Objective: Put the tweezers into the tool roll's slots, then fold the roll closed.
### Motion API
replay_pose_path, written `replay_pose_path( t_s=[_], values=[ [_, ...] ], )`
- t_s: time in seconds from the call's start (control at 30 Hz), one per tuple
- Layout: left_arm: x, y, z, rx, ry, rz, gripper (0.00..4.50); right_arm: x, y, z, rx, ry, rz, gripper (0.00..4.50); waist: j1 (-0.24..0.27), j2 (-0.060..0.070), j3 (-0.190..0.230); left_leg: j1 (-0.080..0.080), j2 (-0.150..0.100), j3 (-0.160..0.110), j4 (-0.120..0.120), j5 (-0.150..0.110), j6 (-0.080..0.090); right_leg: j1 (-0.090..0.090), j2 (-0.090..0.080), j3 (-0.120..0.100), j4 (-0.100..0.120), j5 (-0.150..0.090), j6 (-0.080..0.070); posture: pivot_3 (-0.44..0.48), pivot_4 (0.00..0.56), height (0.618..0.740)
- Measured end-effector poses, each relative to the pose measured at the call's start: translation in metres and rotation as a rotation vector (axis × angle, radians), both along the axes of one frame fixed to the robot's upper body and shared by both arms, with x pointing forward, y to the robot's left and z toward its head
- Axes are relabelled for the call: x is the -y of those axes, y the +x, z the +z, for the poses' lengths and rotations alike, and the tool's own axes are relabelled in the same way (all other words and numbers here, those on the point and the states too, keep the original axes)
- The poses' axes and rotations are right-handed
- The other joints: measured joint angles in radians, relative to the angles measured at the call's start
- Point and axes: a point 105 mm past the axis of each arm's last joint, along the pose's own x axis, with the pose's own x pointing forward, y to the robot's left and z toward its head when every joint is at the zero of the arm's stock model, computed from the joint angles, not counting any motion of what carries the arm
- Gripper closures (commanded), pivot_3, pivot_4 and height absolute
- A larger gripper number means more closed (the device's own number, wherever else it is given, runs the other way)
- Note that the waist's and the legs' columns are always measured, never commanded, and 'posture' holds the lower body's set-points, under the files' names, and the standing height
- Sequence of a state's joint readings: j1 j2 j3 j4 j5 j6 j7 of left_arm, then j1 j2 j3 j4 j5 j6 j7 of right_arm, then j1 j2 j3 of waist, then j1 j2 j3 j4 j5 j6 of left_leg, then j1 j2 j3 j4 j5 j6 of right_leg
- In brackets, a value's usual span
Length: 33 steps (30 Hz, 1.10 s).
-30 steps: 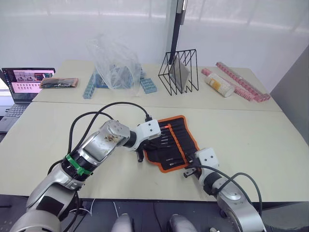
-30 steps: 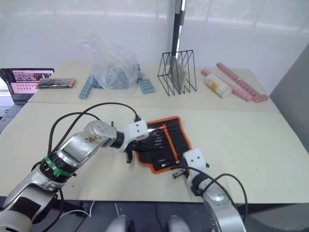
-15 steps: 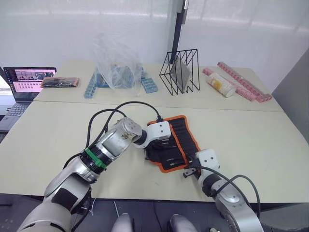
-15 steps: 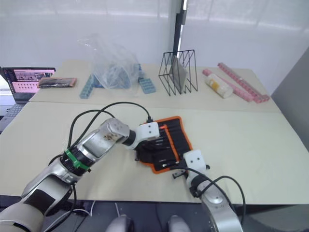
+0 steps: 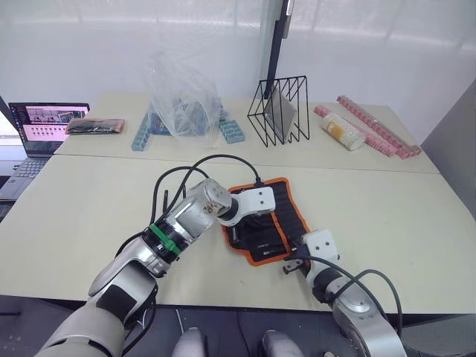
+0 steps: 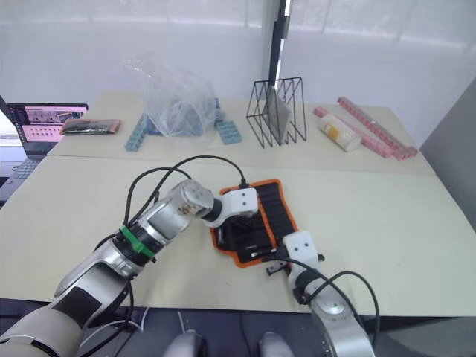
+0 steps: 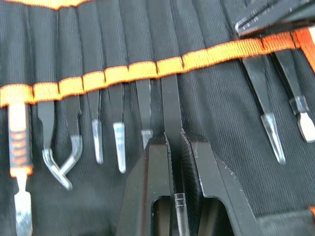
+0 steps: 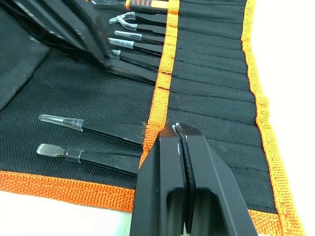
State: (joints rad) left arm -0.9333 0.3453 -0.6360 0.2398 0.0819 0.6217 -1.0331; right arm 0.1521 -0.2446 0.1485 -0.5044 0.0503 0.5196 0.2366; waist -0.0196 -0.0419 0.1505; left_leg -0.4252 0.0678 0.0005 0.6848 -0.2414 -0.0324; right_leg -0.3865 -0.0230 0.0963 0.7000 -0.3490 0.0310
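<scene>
- Step in hand, as judged: insertion. The left gripper (image 7: 173, 147) has its fingers (image 7: 150, 169) closed narrowly on one of the tweezers (image 7: 171, 110), whose body runs under the orange stripe (image 7: 142, 70) into a slot of the roll (image 5: 268, 219).
- Right gripper (image 8: 179, 147): fingers pressed together with nothing between them, their tips resting on the stripe at the near right part of the roll, apparently pinning the fabric.
- Position of task things: the roll lies open on the near surface (image 5: 387, 216), right of centre; several other tools already sit in neighbouring slots, their capped tips (image 7: 118, 132) protruding.
- Next move, as judged: seat the held tweezers to the depth of its neighbours, then open the fingers without dragging it back out. Whether all the tweezers are then in place cannot be told; folding is not yet begun.
- View comparison: the eye views give the layout, namely both arms meeting over the roll, with a wire rack (image 5: 281, 110), plastic bag (image 5: 182, 97) and laptop (image 5: 44, 126) on the far surface. The left wrist view alone resolves the grasp and the slot entered; the right wrist view alone shows the closed fingers touching the stripe.
</scene>
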Motion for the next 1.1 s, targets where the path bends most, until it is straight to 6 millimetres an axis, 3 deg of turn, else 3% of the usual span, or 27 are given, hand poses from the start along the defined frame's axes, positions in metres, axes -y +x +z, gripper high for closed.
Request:
replay_pose_path(
  t_s=[0.37,0.57,0.63,0.87,1.0,1.1],
  values=[
    [0.035,0.009,-0.009,0.022,-0.068,-0.067,4.49,0.001,-0.002,0.001,-0.009,-0.011,-0.007,4.50,0.007,0.000,-0.001,0.000,-0.001,0.000,0.001,0.000,0.001,0.002,0.000,0.000,0.000,0.000,0.000,0.000,0.150,0.684],
    [0.038,0.013,-0.014,0.036,-0.093,-0.075,4.49,0.003,-0.003,0.000,-0.014,-0.014,-0.012,4.50,0.010,-0.001,-0.002,0.002,-0.001,-0.001,0.007,0.002,0.002,0.007,0.000,-0.001,0.000,0.001,0.001,0.000,0.150,0.684],
    [0.033,0.016,-0.013,0.045,-0.083,-0.061,3.62,0.003,-0.004,0.000,-0.016,-0.013,-0.012,4.50,0.008,-0.001,-0.002,0.002,-0.001,-0.001,0.008,0.002,0.001,0.008,0.000,-0.001,0.001,0.001,0.002,0.000,0.150,0.684],
    [0.024,0.012,-0.007,0.047,-0.073,-0.064,1.35,-0.001,-0.005,-0.001,-0.022,-0.006,0.005,4.50,-0.001,0.000,-0.001,-0.001,0.000,-0.001,0.008,0.002,0.002,0.003,0.001,0.000,0.002,0.001,0.002,0.000,0.150,0.684],
    [-0.007,0.015,0.017,0.107,-0.085,0.011,0.03,-0.004,-0.005,-0.001,-0.022,-0.004,0.021,4.50,-0.012,0.001,-0.001,-0.002,0.000,-0.002,0.007,0.002,0.002,0.001,0.001,0.000,0.004,0.001,0.002,0.000,0.150,0.684],
    [-0.023,0.003,0.036,0.098,-0.162,0.046,0.03,-0.004,-0.004,-0.001,-0.022,-0.006,0.024,4.50,-0.016,0.001,-0.001,-0.002,0.000,-0.002,0.007,0.002,0.001,0.001,0.001,0.000,0.004,0.001,0.002,0.000,0.150,0.684]
  ],
)
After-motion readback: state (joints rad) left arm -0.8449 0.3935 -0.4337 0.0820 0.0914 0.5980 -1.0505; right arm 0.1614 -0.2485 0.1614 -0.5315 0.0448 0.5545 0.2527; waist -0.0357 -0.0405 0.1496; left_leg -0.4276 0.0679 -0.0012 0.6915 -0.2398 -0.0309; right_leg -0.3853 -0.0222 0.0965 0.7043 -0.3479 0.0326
